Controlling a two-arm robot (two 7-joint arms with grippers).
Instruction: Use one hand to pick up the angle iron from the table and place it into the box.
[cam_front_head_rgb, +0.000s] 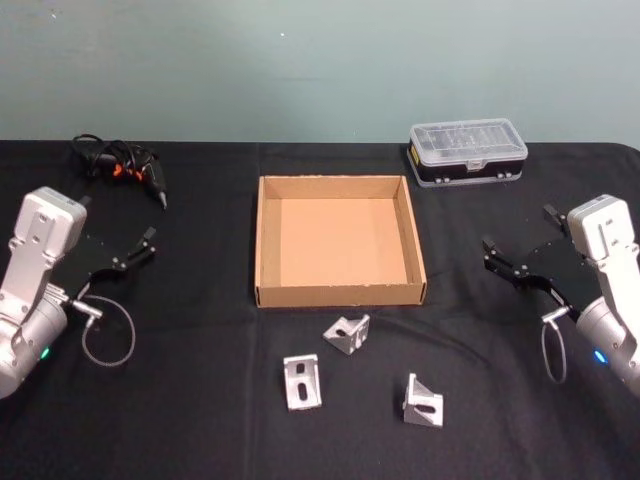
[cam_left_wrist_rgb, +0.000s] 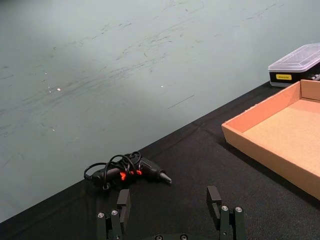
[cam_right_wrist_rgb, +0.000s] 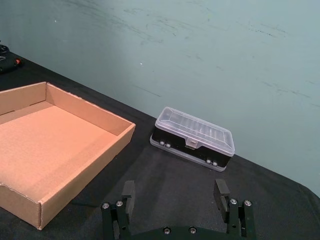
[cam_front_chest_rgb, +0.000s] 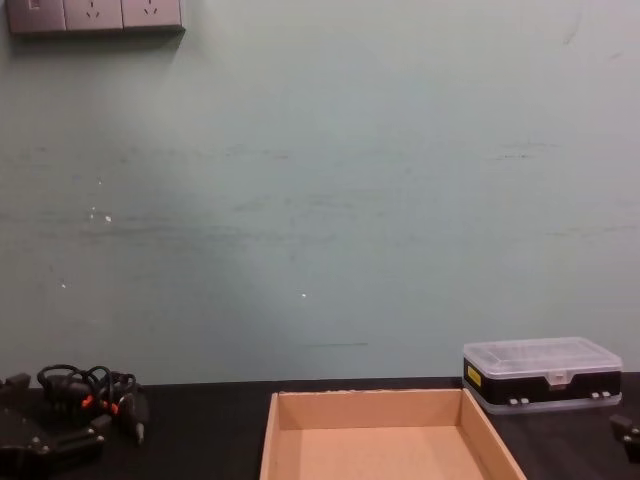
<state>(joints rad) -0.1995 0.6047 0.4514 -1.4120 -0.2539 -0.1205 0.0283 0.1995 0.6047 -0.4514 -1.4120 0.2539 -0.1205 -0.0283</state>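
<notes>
three angle irons (cam_front_head_rgb: 347, 333) by box (cam_front_head_rgb: 338, 294), case (cam_front_head_rgb: 467, 152) behind, left gripper (cam_left_wrist_rgb: 168, 194), right gripper (cam_right_wrist_rgb: 174, 188) both spread

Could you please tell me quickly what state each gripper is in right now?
Left black two-jaw gripper: jaws open, holding nothing.
Right black two-jaw gripper: jaws open, holding nothing.

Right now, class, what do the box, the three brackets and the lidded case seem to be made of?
Box: cardboard, matte tan, with thin folded walls and raw cut edges.
Brackets: likely bare metal, with a dull silver-grey sheen and slotted holes.
Case: probably plastic, a black base under a see-through lid.
</notes>
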